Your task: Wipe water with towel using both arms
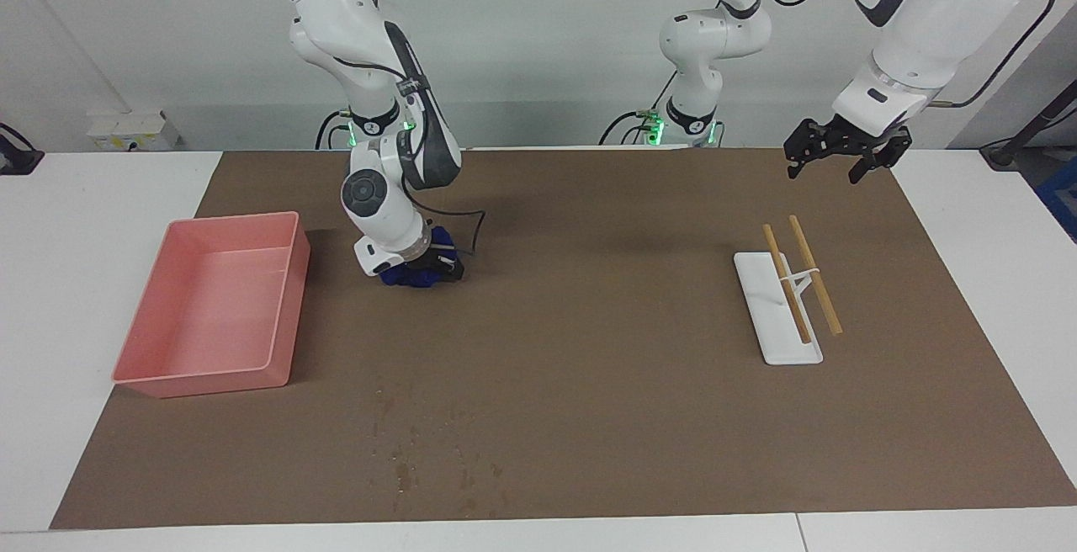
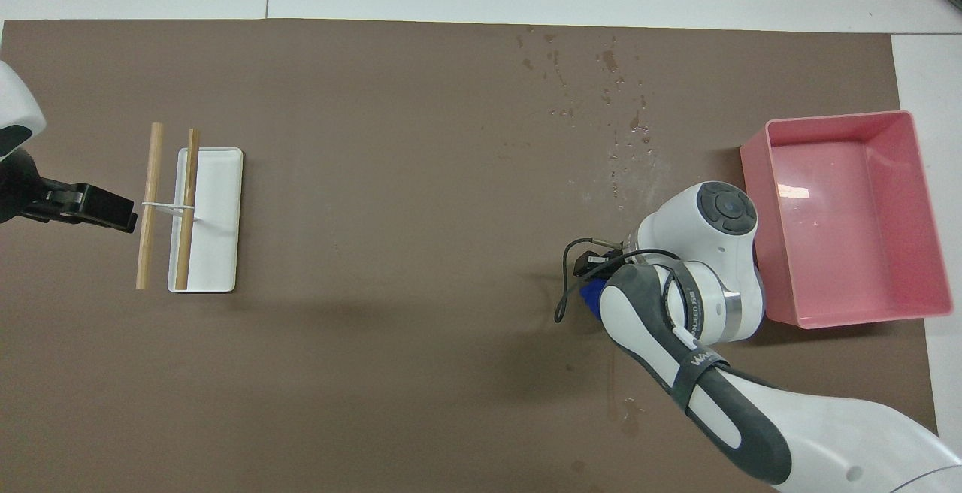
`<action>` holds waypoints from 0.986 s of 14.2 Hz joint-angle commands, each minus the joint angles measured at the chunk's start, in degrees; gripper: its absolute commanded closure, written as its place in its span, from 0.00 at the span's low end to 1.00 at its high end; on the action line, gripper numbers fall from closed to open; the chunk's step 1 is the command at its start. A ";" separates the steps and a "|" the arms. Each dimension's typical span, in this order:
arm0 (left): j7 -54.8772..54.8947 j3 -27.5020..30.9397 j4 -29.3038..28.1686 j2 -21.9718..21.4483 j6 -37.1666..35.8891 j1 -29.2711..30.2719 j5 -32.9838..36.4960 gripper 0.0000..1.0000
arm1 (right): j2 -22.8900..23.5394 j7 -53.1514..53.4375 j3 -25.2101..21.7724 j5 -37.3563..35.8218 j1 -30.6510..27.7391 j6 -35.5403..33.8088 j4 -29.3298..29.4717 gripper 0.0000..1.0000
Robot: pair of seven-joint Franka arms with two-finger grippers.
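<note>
Brown tabletop [image 1: 639, 384] is still speckled with water [image 1: 421, 451] at lower centre, so you've got wiping left. Your right end effector [image 1: 425, 268] is clenched on the towel [image 1: 402, 276] at centre-left, while the left end effector [image 1: 844, 152] hangs released at upper right.

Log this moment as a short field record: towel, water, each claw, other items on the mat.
towel: navy lump on the mat beside the pink tray, gripped
right claw: shut on the towel, down at the mat
left claw: open, raised, waiting over the mat's edge at its own end
water: droplets unwiped, farther from the robots than the towel
other: white plate with two wooden sticks
</note>
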 commanded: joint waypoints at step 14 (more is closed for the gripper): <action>0.60 0.35 -1.50 -1.51 -0.06 -0.20 -0.10 0.00 | -5.92 3.70 0.17 6.33 4.79 3.81 -11.37 1.00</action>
